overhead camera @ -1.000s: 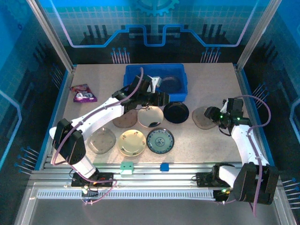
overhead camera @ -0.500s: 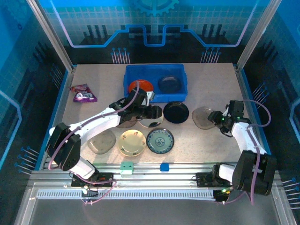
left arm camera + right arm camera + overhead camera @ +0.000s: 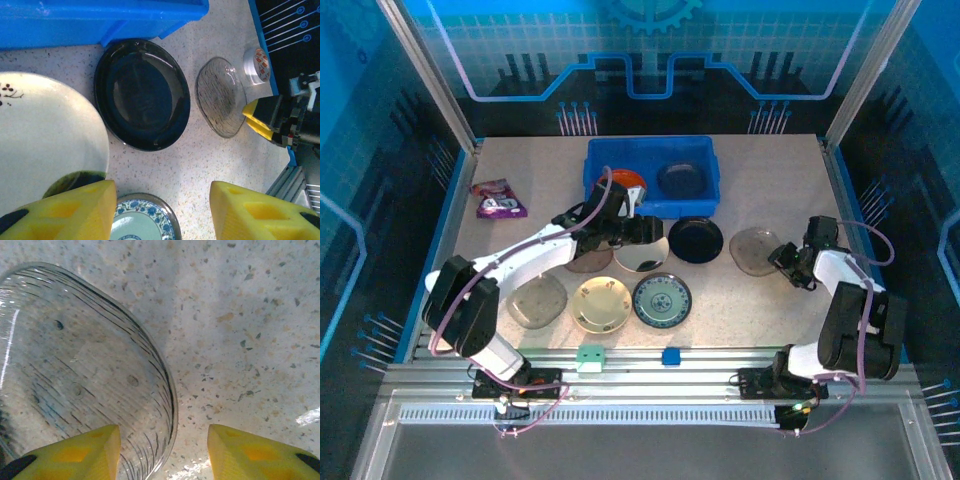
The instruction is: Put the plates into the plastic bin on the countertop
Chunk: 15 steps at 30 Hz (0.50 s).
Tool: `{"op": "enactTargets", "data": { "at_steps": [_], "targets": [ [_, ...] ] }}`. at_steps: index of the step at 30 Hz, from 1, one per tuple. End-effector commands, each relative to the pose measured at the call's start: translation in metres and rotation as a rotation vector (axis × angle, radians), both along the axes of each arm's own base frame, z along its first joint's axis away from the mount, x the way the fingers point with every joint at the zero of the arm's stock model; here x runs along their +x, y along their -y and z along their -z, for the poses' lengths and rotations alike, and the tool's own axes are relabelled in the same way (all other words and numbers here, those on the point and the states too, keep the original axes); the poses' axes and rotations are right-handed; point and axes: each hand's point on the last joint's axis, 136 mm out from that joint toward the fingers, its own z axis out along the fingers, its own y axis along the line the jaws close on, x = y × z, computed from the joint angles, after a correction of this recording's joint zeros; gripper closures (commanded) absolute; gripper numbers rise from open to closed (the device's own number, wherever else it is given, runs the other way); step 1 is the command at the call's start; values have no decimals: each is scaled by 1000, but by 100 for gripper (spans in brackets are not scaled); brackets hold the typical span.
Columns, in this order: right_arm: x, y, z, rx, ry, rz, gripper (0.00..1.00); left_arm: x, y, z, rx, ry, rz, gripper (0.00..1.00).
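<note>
**Both grippers open over a counter strewn with plates**

Your workspace is a beige speckled countertop [image 3: 770, 180] with blue edging, fenced by aluminium posts [image 3: 425, 75] and glowing blue panels [image 3: 650, 50]. The plastic bin [image 3: 680, 207], a glossy bright-blue tub, sits at the far middle. It holds an orange-red plate [image 3: 628, 182] on the left and a dark smoky plate [image 3: 682, 180] on the right.

A shiny black plate [image 3: 142, 95] lies just in front of the bin's wall, with a ribbed, see-through glass plate [image 3: 75, 365] to its right. A smooth cream plate [image 3: 45, 135] and a brown plate [image 3: 585, 262] lie to its left. Nearer you sit a translucent grey plate [image 3: 537, 300], a floral plate [image 3: 602, 304] and a blue-green patterned plate [image 3: 661, 300].

Your left gripper [image 3: 160, 210] hovers between the cream and black plates, its yellow fingers wide apart and holding nothing. Your right gripper [image 3: 165, 450] is low over the counter and also spread. The glass plate's rim shows in the gap, and you cannot tell whether either finger touches it.

A tape ring [image 3: 256, 59] lies near the glass plate, and a purple packet [image 3: 498, 198] lies at the far left
</note>
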Motion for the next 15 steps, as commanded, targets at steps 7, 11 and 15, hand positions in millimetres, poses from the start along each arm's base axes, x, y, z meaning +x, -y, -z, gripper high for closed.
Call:
{"op": "enactTargets", "data": {
  "at_steps": [7,11,15],
  "targets": [
    [16,5,8,29,27,37,59,11,4,-8,-33,12,10,47],
    [17,5,10,32,29,37,64,13,4,-7,-33,10,6,47],
    [17,5,11,33,28,41,71,15,7,-6,-36,5,13,47]
  ]
}}
